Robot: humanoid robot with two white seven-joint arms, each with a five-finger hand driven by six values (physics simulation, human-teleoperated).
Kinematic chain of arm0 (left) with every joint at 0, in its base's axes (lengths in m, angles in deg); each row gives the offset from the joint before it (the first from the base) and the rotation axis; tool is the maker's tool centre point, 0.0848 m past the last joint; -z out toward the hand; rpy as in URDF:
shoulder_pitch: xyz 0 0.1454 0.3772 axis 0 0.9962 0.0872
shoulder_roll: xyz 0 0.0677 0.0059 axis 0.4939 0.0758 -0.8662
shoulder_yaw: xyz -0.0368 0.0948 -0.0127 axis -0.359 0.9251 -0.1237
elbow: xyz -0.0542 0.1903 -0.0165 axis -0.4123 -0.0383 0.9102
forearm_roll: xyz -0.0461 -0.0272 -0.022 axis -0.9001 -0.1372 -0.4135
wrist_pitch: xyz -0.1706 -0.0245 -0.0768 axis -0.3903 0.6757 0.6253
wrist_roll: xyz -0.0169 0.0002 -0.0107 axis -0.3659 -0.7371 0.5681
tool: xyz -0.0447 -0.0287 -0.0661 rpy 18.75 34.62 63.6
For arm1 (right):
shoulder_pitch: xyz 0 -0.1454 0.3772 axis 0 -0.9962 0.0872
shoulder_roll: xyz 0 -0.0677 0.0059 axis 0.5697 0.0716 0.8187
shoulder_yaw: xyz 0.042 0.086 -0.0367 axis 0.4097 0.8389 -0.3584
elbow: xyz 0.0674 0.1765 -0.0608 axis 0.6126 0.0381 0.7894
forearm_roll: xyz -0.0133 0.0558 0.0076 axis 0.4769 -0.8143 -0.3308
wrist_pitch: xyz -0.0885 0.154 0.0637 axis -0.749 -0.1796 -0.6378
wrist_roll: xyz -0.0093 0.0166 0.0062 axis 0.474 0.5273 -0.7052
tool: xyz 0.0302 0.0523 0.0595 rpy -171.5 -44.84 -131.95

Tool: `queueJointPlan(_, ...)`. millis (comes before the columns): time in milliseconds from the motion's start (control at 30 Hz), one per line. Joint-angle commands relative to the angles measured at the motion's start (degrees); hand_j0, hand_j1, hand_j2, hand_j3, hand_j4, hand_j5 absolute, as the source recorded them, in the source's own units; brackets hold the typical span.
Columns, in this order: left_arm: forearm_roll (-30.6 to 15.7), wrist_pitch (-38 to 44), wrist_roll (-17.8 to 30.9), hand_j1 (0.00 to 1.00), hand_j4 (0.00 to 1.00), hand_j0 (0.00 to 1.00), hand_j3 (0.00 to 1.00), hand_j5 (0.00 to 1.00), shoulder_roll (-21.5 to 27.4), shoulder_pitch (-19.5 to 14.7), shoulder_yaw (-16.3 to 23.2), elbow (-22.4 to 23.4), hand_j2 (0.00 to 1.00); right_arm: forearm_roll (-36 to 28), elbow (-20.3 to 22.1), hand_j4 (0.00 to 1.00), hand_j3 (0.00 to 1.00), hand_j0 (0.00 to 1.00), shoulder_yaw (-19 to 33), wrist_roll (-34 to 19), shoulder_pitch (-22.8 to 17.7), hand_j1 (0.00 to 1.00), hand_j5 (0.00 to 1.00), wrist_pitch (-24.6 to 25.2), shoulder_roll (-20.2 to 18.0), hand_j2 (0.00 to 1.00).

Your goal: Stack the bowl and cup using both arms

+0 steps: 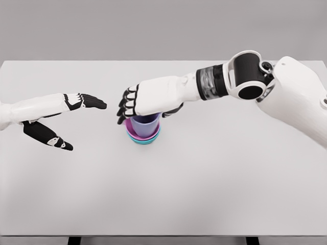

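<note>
Two hands work over the white table (204, 194), whose near half lies bare. The left hand (61, 122) hangs low above the tabletop at the left, fingers spread wide with the thumb dropped well below the others, pinching nothing and standing apart from the stack. Further in, near the table's middle, a teal bowl (145, 140) sits on the surface with a pink bowl (134, 130) nested in it and a purple cup (145, 125) standing upright inside that. Above it, the right hand (138, 102) covers the cup's rim, fingers curled down over the far-left edge and thumb at the right side; whether it grips the cup firmly cannot be told. The stacking looks nearly done. To finish well, the right hand should let go gently and lift straight up so the cup stays seated, while the left hand keeps clear.
</note>
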Motion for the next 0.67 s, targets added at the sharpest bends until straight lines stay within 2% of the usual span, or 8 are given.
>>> queueJointPlan(0,-0.47,0.15,-0.02,1.00,1.00,1.00,1.00,1.00,0.06,0.00,-0.04,-0.02,1.00,-0.48,2.27,0.99,0.99,0.99,0.69,0.02,0.00,0.99,0.99,0.15,-0.73,0.99)
queueJointPlan(67,-0.47,0.15,-0.02,1.00,1.00,1.00,1.00,1.00,0.06,0.00,0.04,-0.02,1.00,-0.57,3.33,1.00,1.00,1.00,3.77,0.02,-0.17,1.00,1.00,0.15,-1.96,1.00)
queueJointPlan(200,-0.47,0.15,-0.02,1.00,1.00,1.00,1.00,1.00,0.06,0.00,-0.04,-0.02,1.00,-0.92,4.91,1.00,1.00,1.00,9.22,0.02,-1.84,1.00,1.00,0.15,-11.01,1.00)
queueJointPlan(333,-0.47,0.15,-0.02,1.00,1.00,1.00,1.00,1.00,0.15,0.00,-0.04,-0.02,1.00,-3.91,3.86,1.00,1.00,1.00,17.66,0.02,-11.33,1.00,1.00,0.15,-24.89,1.00)
queueJointPlan(400,-0.47,0.15,-0.02,1.00,1.00,1.00,1.00,1.00,0.15,0.00,0.04,-0.02,1.00,-3.73,1.31,1.00,1.00,1.00,18.89,0.02,-15.73,1.00,1.00,0.15,-29.91,1.00)
queueJointPlan(467,-0.47,0.15,-0.02,1.00,1.00,1.00,1.00,1.00,0.15,0.00,-0.04,-0.02,1.00,-3.73,-2.03,1.00,1.00,1.00,18.89,0.02,-17.40,1.00,1.00,0.15,-30.88,1.00)
queueJointPlan(633,-0.30,0.15,-0.02,1.00,1.00,1.00,1.00,1.00,0.59,0.70,-0.04,0.07,1.00,-3.99,-2.29,1.00,1.00,1.00,19.94,0.02,-19.60,1.00,1.00,0.15,-30.09,1.00)
